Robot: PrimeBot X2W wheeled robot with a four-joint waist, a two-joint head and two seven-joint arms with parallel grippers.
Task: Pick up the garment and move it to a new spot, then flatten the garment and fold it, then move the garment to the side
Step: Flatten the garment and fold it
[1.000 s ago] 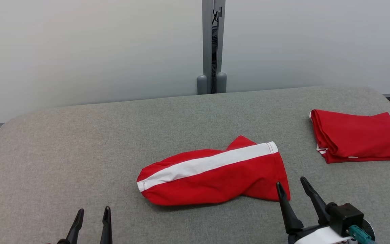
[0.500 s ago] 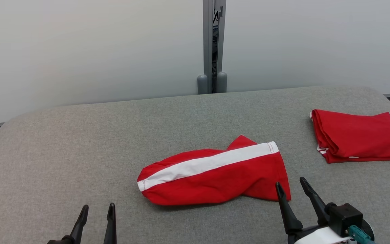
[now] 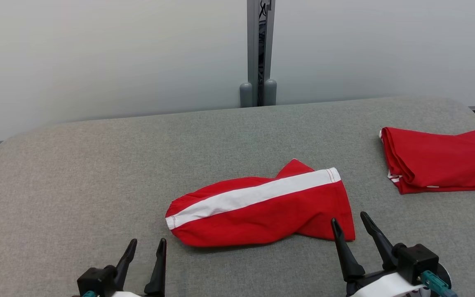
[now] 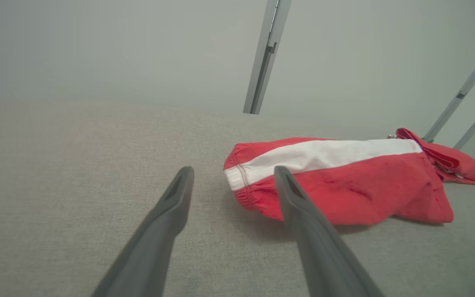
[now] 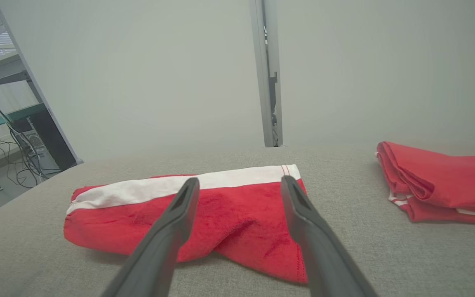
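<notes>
The garment [image 3: 258, 210], red with a broad white stripe [image 3: 254, 196] running its length, lies bunched on the grey padded table [image 3: 97, 165] in front of you, around the middle and towards the near edge, with its gathered end to the left and its looser hemmed end to the right. Your left gripper [image 3: 148, 240] sits just near and left of the gathered end, its two fingers spread apart and holding nothing. Your right gripper [image 3: 349, 217] is at the near right corner of the garment, its fingers likewise spread and empty. From the head view one fingertip overlaps the red hem, but you cannot tell whether it touches the cloth. A second red cloth [image 3: 435, 165], folded, rests at the far right of the table, well apart from the garment. Beyond the far edge a grey post [image 3: 258, 49] stands against a pale wall [image 3: 97, 62]
</notes>
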